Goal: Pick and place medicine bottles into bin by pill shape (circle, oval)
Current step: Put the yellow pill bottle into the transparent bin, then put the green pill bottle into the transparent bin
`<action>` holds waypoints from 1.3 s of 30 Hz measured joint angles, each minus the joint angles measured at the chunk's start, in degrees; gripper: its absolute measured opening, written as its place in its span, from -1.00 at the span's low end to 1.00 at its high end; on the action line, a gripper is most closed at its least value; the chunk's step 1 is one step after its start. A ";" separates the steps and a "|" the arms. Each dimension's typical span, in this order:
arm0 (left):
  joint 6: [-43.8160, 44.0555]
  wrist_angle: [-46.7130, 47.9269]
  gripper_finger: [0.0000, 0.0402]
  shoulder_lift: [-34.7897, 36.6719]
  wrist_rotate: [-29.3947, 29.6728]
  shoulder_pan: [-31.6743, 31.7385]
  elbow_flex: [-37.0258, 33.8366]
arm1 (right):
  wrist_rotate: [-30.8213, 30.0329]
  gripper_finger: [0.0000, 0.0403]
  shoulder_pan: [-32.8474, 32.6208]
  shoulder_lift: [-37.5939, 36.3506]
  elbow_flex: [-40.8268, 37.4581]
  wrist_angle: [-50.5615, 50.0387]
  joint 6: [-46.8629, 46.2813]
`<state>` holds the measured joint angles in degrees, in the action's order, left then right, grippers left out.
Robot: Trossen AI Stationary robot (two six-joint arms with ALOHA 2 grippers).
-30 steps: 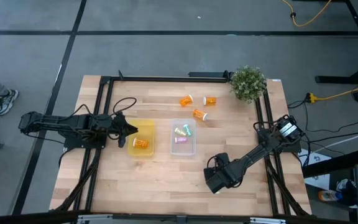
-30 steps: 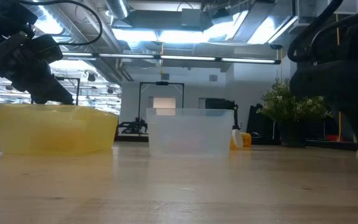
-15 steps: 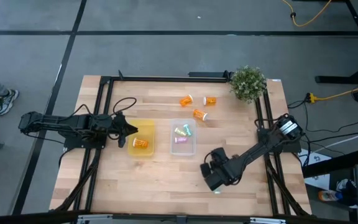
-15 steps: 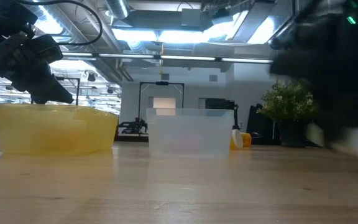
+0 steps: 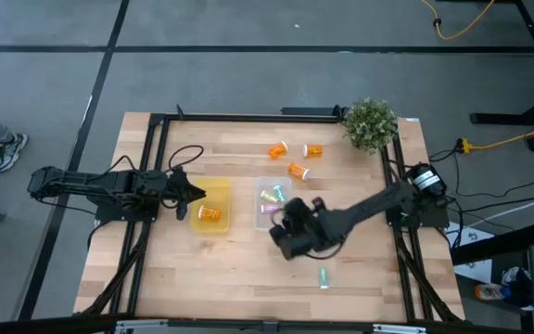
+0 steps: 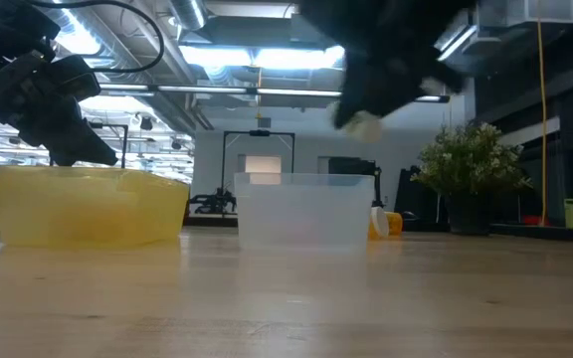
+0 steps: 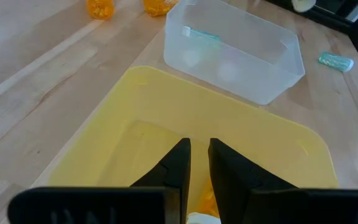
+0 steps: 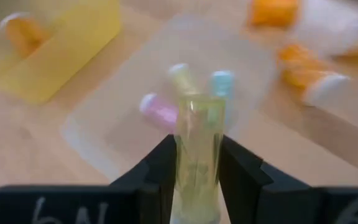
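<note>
While poised above the near edge of the clear tray (image 5: pixel 256 199), pinches a pale green bottle (image 8: pixel 196 143) between the fingers of the right claw (image 5: pixel 288 238), probably to drop it beside the three pale bottles (image 5: pixel 271 201) lying inside. Parks the left claw (image 7: pixel 199 155) over the yellow tray (image 5: pixel 197 190) toward the left edge of the worktop (image 5: pixel 202 269), fingers pressed almost together on nothing, above the single orange bottle (image 5: pixel 210 213); looks like waiting out of the way. Shows three orange bottles (image 5: pixel 297 171) loose toward the far edge, one green bottle (image 5: pixel 324 276) lying alone toward the near edge, and a potted plant (image 5: pixel 370 123) at the far right corner.

Cannot read pill shapes in any bottle. From table height, shows the right claw only as a dark mass above the clear tray. Hides most of the yellow tray's orange bottle behind the left claw's fingers in the left wrist view.
</note>
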<state>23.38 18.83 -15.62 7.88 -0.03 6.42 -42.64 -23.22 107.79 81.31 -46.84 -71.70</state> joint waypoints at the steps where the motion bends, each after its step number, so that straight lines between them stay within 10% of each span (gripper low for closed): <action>1: 0.00 0.00 -0.75 -0.02 0.00 0.02 0.00 | 1.94 -0.49 1.41 0.00 0.03 2.83 3.75; 10: 0.00 0.00 -0.75 0.00 0.00 0.02 0.00 | 8.24 -0.46 10.07 0.00 0.03 9.74 11.80; 25: 0.00 0.00 -0.75 -0.01 0.00 0.01 0.00 | 7.51 -0.05 4.33 0.02 3.41 8.27 6.76; 39: 0.00 0.00 -0.75 0.00 0.00 0.02 0.00 | 14.70 -0.22 -13.08 0.25 11.97 -18.23 -33.04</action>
<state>23.38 18.83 -15.62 7.88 -0.01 6.42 -27.93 -36.30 108.04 93.27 -65.06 -104.74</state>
